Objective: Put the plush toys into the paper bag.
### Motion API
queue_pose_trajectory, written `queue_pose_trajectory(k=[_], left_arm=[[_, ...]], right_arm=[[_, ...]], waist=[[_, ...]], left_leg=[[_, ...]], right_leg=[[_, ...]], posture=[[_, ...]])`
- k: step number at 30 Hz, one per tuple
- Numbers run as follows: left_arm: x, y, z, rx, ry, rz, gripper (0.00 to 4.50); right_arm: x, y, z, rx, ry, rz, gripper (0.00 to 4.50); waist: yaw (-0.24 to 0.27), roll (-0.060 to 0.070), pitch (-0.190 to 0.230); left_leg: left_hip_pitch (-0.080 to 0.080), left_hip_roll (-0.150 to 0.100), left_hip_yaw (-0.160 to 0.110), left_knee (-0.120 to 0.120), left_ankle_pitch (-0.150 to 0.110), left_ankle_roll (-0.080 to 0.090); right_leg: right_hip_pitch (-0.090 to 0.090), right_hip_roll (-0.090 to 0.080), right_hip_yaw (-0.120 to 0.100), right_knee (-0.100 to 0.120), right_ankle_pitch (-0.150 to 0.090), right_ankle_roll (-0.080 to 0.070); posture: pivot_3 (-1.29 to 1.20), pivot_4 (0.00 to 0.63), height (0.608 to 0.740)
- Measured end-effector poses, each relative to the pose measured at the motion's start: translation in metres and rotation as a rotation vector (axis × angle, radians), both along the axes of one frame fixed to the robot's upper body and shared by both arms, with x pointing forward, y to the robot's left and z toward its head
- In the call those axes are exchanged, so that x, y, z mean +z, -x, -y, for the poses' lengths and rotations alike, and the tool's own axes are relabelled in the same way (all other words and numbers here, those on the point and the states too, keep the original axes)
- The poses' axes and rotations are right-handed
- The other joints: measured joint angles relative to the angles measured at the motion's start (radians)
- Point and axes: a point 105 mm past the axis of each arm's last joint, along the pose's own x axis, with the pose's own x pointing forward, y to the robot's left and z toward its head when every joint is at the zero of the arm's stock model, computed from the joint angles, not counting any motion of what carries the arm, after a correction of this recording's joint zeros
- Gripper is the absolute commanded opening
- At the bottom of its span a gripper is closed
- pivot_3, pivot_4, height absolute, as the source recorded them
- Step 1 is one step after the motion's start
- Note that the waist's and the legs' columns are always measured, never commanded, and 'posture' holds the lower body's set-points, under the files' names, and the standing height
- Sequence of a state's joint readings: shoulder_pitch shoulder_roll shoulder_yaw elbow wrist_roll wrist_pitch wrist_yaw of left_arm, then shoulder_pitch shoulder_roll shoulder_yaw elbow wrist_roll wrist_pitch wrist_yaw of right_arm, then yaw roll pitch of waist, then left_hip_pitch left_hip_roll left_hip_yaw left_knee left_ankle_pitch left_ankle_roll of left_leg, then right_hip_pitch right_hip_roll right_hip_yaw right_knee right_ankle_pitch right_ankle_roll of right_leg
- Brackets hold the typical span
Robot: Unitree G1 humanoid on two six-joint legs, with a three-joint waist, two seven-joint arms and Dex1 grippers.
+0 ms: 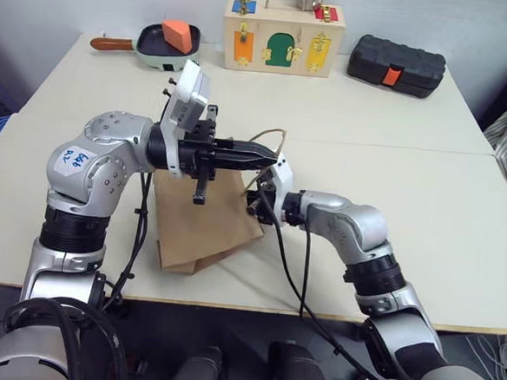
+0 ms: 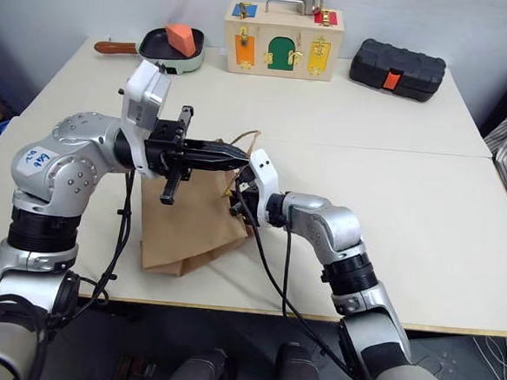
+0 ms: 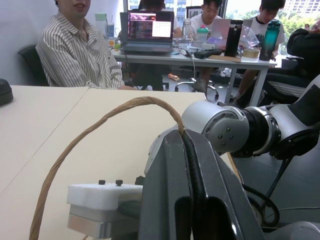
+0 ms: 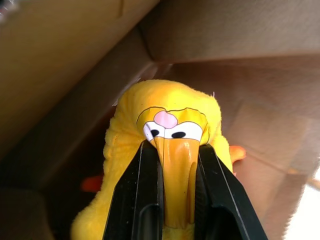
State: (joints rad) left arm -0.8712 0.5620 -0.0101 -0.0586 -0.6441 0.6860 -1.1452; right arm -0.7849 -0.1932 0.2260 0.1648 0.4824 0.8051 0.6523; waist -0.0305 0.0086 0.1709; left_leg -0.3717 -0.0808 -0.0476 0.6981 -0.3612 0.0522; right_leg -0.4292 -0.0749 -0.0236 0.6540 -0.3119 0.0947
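You have the left gripper [image 1: 269, 161] closed tight on one twisted cord handle [image 3: 100, 125] of the brown paper bag [image 1: 203, 226], lifting it so the bag's mouth stands open toward your right arm, while the bag's body lies on the pale table [image 1: 426, 211] near the front edge. Your right gripper [image 4: 175, 170] is pushed into that mouth, jaws narrow and clamped on the yellow plush toy [image 4: 170, 107], squeezing its orange beak between the two black fingers [image 4: 137, 200]; brown paper walls surround the toy on all sides, so it sits inside the bag but not released. A bit of orange shows low behind the yellow toy inside the bag; you cannot tell what it is. The left arm's gripper reaches across just above the bag, and the right wrist sits close under the left gripper, so the two are crowded at the opening. Well apart at the table's far edge stand a small pan [image 1: 163, 49] with an orange wedge block [image 1: 178, 35] in it, a wooden latch box [image 1: 282, 37] with coloured doors, and a black case [image 1: 395, 65]. In the left wrist view, people sit at desks beyond the table, one in a striped shirt [image 3: 82, 52].
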Motion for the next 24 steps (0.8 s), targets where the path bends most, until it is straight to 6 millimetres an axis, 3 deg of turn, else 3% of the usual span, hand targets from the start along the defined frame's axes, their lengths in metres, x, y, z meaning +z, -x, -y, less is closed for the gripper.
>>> queue_pose_trajectory(k=[4, 11, 14, 19, 21, 24], left_arm=[[0.001, 0.001, 0.0, 0.0, 0.001, 0.008, 0.0], [-0.001, -0.001, -0.001, 0.012, 0.006, 0.015, 0.0], [-0.002, -0.001, -0.002, 0.018, 0.003, 0.014, 0.0], [-0.003, -0.002, -0.007, 0.039, -0.012, 0.001, 0.0], [-0.003, -0.001, -0.007, 0.042, -0.013, 0.0, 0.0], [-0.003, -0.001, -0.007, 0.039, -0.012, -0.003, 0.0]], right_arm=[[-0.002, -0.001, 0.001, 0.014, -0.011, -0.011, 2.01], [0.011, 0.015, 0.016, 0.091, 0.012, 0.015, 4.48], [0.027, 0.023, 0.035, 0.078, 0.002, 0.054, 4.48], [0.064, 0.03, 0.103, -0.11, -0.027, 0.114, 4.48], [0.063, 0.032, 0.125, -0.192, -0.02, 0.091, 4.48], [0.042, 0.035, 0.149, -0.315, -0.005, -0.013, 4.48]], waist=[[-0.007, 0.0, 0.0], [-0.001, 0.0, 0.0], [0.004, 0.0, 0.0], [0.015, 0.0, 0.0], [0.019, 0.0, 0.0], [0.02, 0.0, 0.0]], left_leg=[[0.001, 0.001, 0.0, -0.001, 0.001, -0.001], [0.0, 0.0, 0.0, 0.0, 0.001, -0.001], [0.0, 0.0, -0.001, 0.0, 0.001, -0.001], [-0.001, -0.001, -0.002, -0.001, 0.0, -0.001], [-0.001, -0.001, -0.002, -0.001, 0.0, -0.001], [-0.001, -0.001, -0.001, -0.002, 0.0, -0.001]], right_leg=[[0.0, 0.0, 0.0, 0.001, 0.0, 0.0], [-0.001, 0.0, 0.001, 0.001, 0.0, 0.0], [-0.001, 0.0, 0.001, 0.0, 0.0, 0.0], [0.0, -0.001, 0.001, -0.001, 0.0, 0.0], [0.0, -0.001, 0.002, -0.001, 0.0, 0.0], [0.0, -0.001, 0.003, -0.002, 0.0, 0.0]], posture=[[0.0, 0.15, 0.74], [0.0, 0.15, 0.74], [0.0, 0.15, 0.74], [0.0, 0.15, 0.74], [0.0, 0.15, 0.74], [0.0, 0.15, 0.74]])
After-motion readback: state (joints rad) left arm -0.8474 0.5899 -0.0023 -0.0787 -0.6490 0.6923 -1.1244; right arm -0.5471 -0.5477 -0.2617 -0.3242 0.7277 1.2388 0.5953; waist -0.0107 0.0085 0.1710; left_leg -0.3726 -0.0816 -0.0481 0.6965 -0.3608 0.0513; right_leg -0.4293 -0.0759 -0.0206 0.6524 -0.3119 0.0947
